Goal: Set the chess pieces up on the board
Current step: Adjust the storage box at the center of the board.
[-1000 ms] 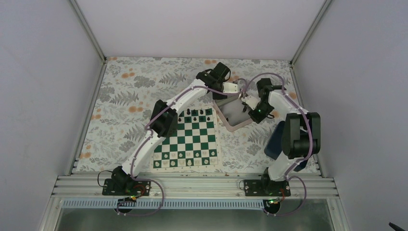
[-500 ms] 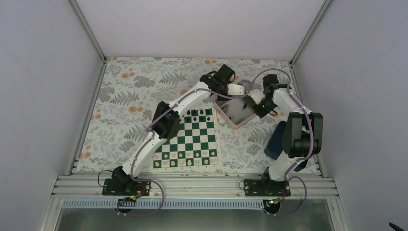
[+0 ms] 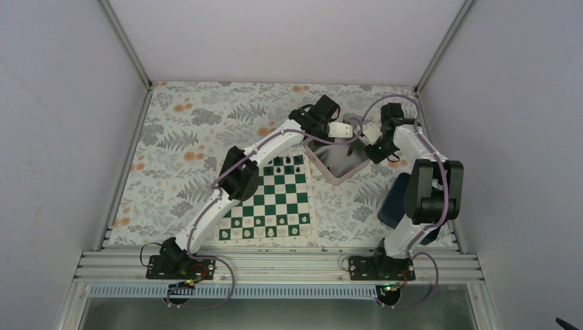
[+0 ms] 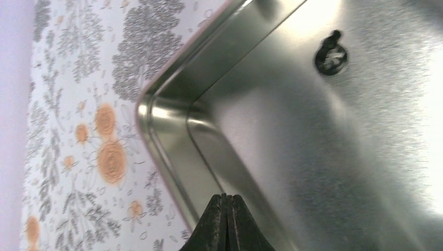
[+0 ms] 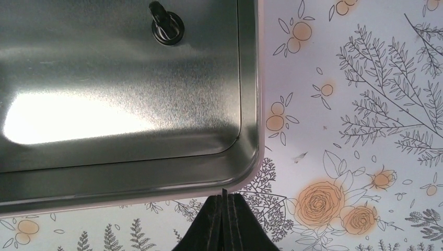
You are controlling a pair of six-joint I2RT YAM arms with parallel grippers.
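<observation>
Lilac walls [image 3: 69,151] ring floral cloth [image 3: 179,137]; left hand [image 4: 226,200] and right hand [image 5: 223,197] pinched closed.

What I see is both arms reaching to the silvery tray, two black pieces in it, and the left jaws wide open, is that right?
Not quite. The left wrist view shows the left jaws shut, pressed together on nothing. The rest stands: both arms reach to the silvery tray, with two black pieces in it.

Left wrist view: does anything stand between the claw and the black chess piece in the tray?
Nothing visible does. Only the bare metal of the tray lies between the shut left claw, at the tray's rim, and the black chess piece.
</observation>
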